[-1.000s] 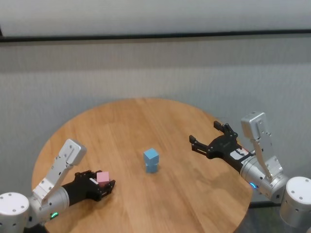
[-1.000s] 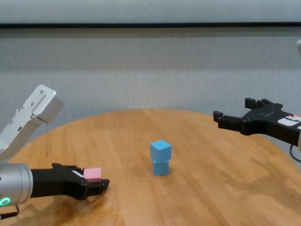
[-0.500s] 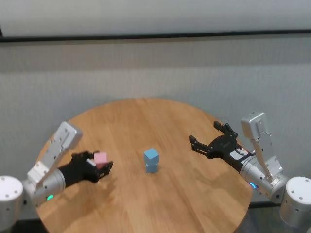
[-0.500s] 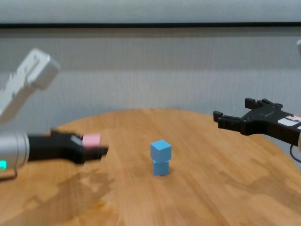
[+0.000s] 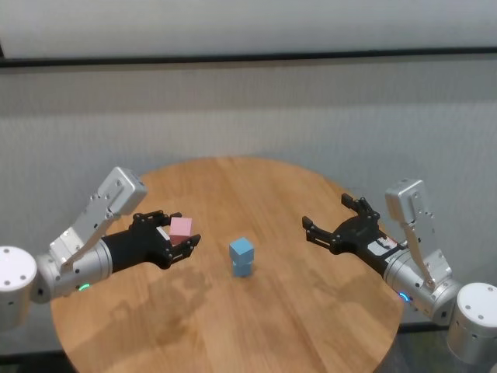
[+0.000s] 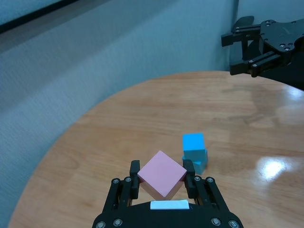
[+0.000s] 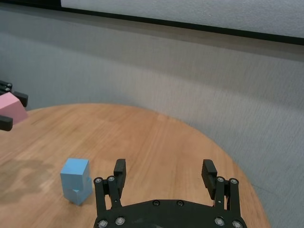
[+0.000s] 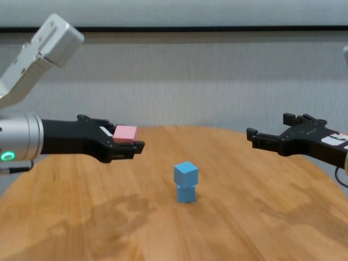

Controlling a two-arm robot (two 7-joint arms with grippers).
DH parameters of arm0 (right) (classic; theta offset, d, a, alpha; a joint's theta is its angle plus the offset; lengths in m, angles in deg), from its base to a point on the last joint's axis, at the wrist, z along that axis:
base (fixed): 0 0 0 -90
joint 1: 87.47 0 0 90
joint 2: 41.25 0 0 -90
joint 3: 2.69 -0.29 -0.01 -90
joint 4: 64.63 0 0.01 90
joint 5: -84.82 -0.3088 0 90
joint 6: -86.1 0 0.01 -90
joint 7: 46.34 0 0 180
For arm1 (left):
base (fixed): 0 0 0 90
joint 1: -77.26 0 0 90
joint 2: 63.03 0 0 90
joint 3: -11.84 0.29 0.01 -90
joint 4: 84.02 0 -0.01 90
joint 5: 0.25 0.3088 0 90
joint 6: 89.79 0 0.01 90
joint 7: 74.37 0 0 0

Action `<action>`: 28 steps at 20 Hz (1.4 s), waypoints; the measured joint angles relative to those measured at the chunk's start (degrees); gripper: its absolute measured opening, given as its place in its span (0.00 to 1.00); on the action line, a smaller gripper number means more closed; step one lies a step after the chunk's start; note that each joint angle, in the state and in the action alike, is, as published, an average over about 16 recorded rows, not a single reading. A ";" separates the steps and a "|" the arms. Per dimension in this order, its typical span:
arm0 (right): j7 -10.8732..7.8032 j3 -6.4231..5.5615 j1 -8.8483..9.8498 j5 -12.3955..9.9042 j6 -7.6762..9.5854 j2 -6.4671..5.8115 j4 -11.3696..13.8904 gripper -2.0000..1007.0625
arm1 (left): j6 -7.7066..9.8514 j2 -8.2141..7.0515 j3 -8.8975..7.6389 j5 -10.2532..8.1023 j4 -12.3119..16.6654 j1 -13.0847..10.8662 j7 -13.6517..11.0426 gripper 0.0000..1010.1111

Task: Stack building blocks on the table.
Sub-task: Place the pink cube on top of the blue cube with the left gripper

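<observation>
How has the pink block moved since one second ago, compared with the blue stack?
Yes. The pink block, held in the left end effector, has risen off the table and moved toward the blue stack, now higher than its top.

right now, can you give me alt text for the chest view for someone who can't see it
The left pincer holds a pink cube above a round wooden table, left of a two-high stack of light blue cubes at the table's middle. The right pincer hovers open on the right, holding nothing, with a grey wall behind.
</observation>
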 joint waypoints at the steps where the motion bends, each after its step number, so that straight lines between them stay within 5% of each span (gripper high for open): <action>1: 0.00 0.00 0.00 0.00 0.00 0.00 0.00 1.00 | -0.03 -0.02 0.33 0.17 0.12 0.35 -0.10 0.56; 15: 0.00 0.00 0.00 0.00 0.00 0.00 0.00 1.00 | 3.48 3.44 3.34 4.33 -1.55 3.90 4.06 0.56; 28: 0.00 0.00 0.00 0.00 0.00 0.00 0.00 1.00 | 9.72 6.19 2.68 4.98 1.35 2.96 5.82 0.56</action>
